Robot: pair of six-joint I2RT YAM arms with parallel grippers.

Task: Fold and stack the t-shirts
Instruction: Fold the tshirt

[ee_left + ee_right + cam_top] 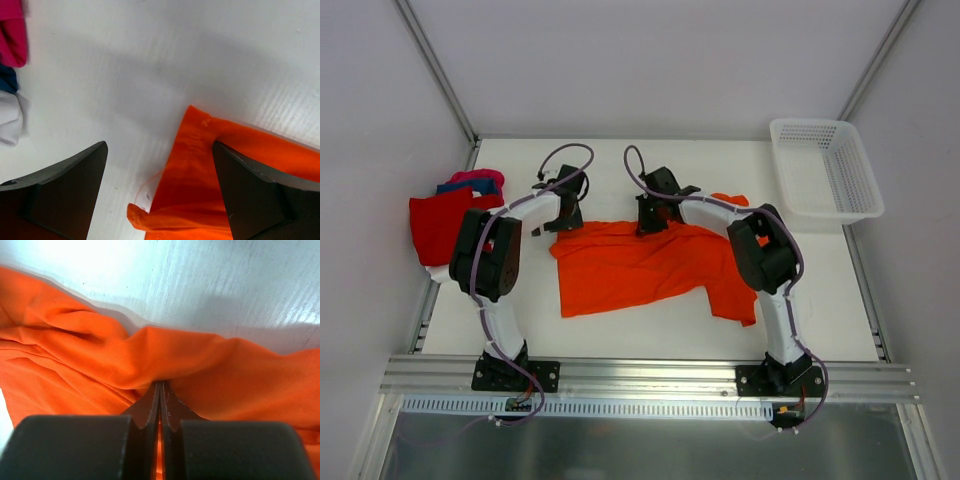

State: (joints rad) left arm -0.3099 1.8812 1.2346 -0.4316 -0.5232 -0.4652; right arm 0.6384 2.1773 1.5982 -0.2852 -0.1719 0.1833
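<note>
My right gripper [161,388] pinches the top edge of the orange t-shirt [640,265], spread mid-frame, to anchor it. My left gripper [159,147] hangs wide open over the shirt's upper-left corner, poised, I judge, to grab it for folding.

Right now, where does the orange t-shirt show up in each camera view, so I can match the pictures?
Top external: the orange t-shirt lies spread across the middle of the white table.
Left wrist: lower right, its corner between the fingers of the open left gripper.
Right wrist: fills the middle and bottom, bunched at the shut right gripper.
Shared landmark: the white table beyond the shirt's edge.
</note>
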